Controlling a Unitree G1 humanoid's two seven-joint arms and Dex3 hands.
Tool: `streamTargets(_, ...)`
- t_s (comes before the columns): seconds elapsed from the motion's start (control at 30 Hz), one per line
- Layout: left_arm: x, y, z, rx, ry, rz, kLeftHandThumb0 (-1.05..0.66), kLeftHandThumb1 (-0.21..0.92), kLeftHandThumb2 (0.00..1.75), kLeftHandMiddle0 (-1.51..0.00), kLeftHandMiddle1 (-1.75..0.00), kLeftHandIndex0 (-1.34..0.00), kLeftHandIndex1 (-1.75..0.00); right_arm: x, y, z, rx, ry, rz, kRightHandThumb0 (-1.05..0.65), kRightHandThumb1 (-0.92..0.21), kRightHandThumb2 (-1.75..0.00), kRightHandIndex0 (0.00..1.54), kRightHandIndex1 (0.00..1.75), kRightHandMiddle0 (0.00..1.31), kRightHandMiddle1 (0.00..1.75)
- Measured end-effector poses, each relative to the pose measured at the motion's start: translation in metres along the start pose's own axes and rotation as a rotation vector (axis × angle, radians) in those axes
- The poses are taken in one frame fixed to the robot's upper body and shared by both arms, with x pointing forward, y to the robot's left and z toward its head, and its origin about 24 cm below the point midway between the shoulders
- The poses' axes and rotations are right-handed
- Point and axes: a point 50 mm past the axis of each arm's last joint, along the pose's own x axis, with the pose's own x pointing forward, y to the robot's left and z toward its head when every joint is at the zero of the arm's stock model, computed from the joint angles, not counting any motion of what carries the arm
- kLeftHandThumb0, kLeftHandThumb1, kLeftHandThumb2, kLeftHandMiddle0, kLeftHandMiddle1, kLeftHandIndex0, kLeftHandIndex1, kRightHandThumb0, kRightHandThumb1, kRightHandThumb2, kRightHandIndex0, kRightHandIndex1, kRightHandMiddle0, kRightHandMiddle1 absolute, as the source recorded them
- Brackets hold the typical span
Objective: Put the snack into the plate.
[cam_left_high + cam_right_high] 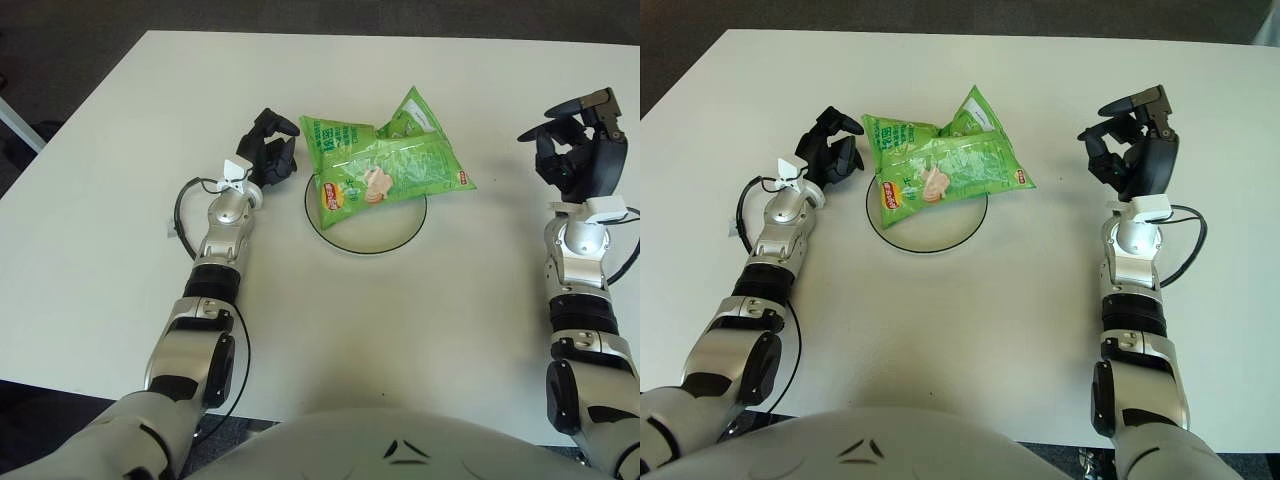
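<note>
Snack: a crinkled green foil snack bag (385, 165) with a chip picture on its front lies across the far part of the plate, its right end and upper corner overhanging the rim onto the table.
Plate: a shallow round white plate with a thin dark rim (372, 232) sits at the middle of the white table (120, 150), its near half bare.
Long axis: the bag runs left to right, slightly tilted, with its left end toward the left hand.
Nearer hand: the left hand (268, 160) shows just beside the bag's left edge and the plate's left rim; whether it touches the bag cannot be told.
Left hand state: its dark fingers are loosely curled and hold nothing.
Right hand: the right hand (1135, 150) is raised well apart from the bag, to the right of it, fingers loosely curled and empty.
Judgement: the bag looks essentially placed; if any nudge is needed, it would come from the right side, pushing the overhanging end inward.
</note>
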Motion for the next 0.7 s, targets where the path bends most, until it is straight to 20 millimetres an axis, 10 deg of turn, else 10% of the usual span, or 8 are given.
streamTargets(0.7, 0.0021, -0.0001, 0.0008, -0.002, -0.01, -0.014, -0.36, 0.79, 0.68, -0.79, -1.75, -0.28, -1.75, -0.0042, -0.0001, -0.0001, 0.142, 0.113, 0.024, -0.35, -0.92, -0.48, 0.76, 1.58, 0.24, 1.72)
